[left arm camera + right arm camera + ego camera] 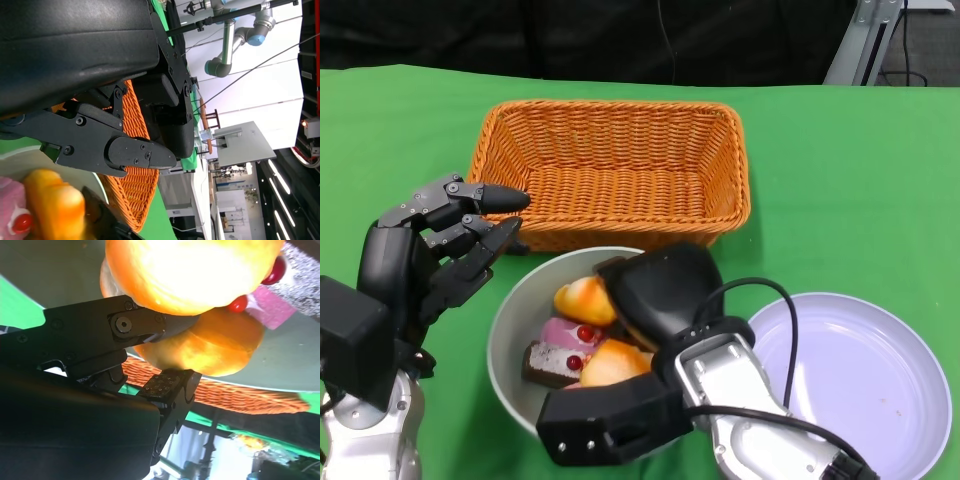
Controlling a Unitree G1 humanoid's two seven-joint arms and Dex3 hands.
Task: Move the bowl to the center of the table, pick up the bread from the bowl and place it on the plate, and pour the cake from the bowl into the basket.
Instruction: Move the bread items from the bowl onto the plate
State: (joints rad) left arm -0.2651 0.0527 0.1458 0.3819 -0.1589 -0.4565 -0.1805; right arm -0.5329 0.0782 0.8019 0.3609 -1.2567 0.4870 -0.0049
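The grey bowl (505, 330) stands in front of the basket and holds two orange breads (585, 298) (615, 362), a pink cake (568, 335) and a brown slice (548, 365). My right hand (665, 290) reaches into the bowl from the right. Seen from the right wrist, its fingers (145, 325) press one bread (220, 345) from one side and the thumb from the other, with the second bread (190, 270) closer to the camera. My left hand (445, 245) hovers just left of the bowl's rim, fingers closed and holding nothing. The white plate (860, 370) lies at the right.
The orange wicker basket (610, 165) sits directly behind the bowl, its front wall nearly touching the rim, and the left wrist view shows this basket (135, 185) past the fingers. Green cloth covers the table. A cable loops from my right wrist over the plate's edge.
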